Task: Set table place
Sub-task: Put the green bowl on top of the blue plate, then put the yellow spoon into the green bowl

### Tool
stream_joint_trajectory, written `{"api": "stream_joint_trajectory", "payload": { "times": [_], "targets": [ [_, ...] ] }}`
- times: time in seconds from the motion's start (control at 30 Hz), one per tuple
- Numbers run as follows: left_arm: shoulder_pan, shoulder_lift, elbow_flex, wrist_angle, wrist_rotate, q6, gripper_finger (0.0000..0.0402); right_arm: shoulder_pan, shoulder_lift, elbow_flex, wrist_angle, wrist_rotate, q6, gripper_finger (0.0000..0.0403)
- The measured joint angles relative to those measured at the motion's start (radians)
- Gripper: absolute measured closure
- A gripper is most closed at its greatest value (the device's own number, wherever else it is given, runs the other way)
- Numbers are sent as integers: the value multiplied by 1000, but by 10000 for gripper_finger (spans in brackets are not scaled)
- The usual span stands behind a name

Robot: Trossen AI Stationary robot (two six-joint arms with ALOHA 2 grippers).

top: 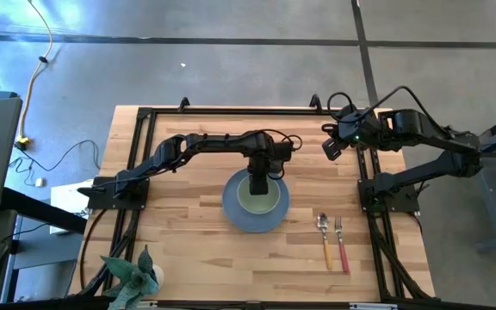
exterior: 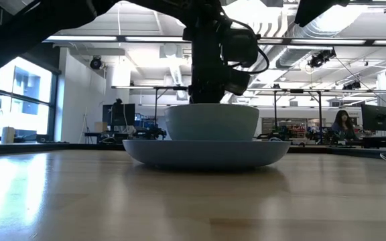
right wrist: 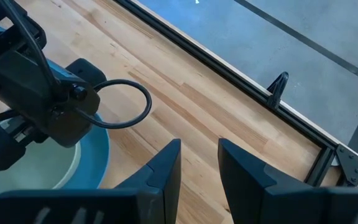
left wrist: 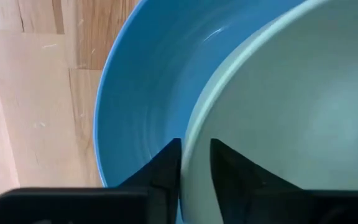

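A robotics lab: open hall, exposed ceiling ducts (exterior: 293, 27), monitor-lined benches (exterior: 122, 114), a seated person (exterior: 344, 124).

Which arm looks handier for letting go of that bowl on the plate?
The left gripper: its fingers straddle the bowl rim, bowl resting on the plate. The right gripper waits near the table's far edge.

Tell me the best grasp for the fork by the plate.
Grip the fork on its red handle, mid-length, coming straight down with the right tool. It lies flat, and the spoon sits close alongside, so close the fingers across the handle's width, carefully.
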Motion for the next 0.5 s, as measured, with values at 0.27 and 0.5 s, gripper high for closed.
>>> {"api": "stream_joint_trajectory", "payload": {
  "times": [0.27, 0.5],
  "targets": [
    [-2, -2, 56, -56, 37, -27, 252, 0, 0, 0, 0, 0, -5, 304],
    [-18, -41, 158, -61, 29, -56, 209, 0, 0, 0, -1, 12, -2, 304]
  ]
}}
